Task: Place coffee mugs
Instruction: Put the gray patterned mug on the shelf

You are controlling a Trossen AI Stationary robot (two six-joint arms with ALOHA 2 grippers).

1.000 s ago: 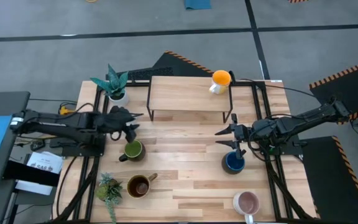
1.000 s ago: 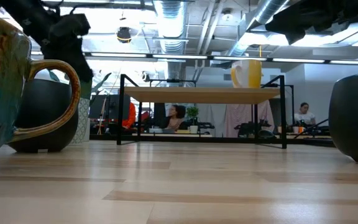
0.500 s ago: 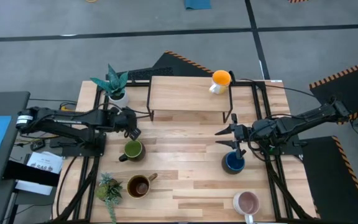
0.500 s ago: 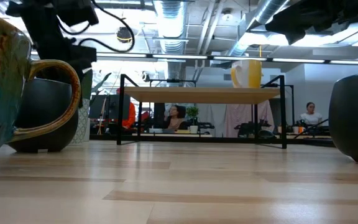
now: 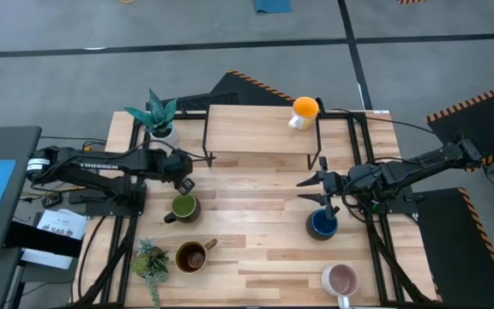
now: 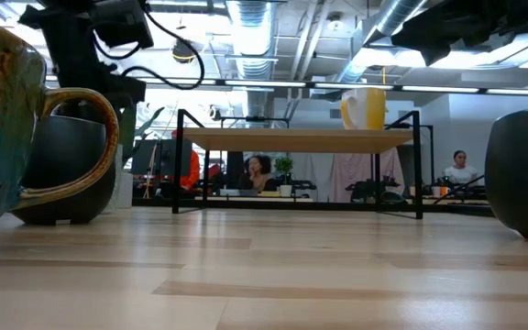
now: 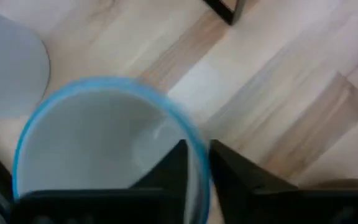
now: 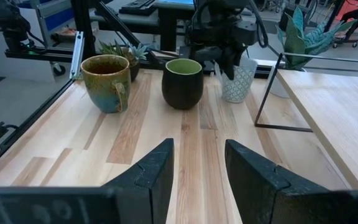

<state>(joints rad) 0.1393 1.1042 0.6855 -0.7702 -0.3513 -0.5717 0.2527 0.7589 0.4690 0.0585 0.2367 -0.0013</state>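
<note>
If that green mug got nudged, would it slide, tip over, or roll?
Probably slide. The green mug stands upright on the smooth wooden table, and its squat, rounded body looks hard to tip. It looks like glazed ceramic, so likely stiff, slippery to grip, and breakable if it fell.

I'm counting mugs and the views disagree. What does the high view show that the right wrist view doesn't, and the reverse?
Only the high view: the orange mug on the shelf, the blue mug under the right pincer, and the pink mug.
Only the right wrist view: the white mug, with the left pincer closed on its rim; from above the arm largely covers it.
Both: the green mug and the brown mug.
</note>
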